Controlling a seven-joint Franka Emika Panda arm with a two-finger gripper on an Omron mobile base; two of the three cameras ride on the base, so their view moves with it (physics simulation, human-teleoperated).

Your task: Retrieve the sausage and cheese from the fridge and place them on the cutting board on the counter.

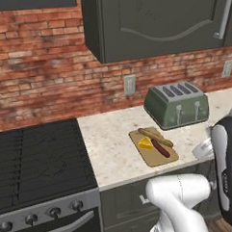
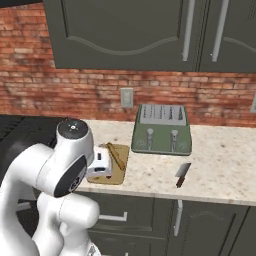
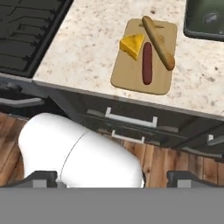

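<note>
The gripper (image 3: 111, 177) hangs wide open and empty above the counter (image 3: 83, 52) edge. One thin wooden board (image 3: 131, 74) lies on speckled beige stone, bearing three foods: one dark red sausage (image 3: 147, 63), one yellow cheese (image 3: 131, 45) wedge, one longer tan stick (image 3: 158, 42). Behind stands one green toaster (image 1: 177, 105).

Arm folded close to base, elbow raised. Gripper (image 3: 112, 178) held high, looking downward; both dark fingertips (image 3: 41, 177) spread wide apart, nothing between them, no contact at either tip.
</note>
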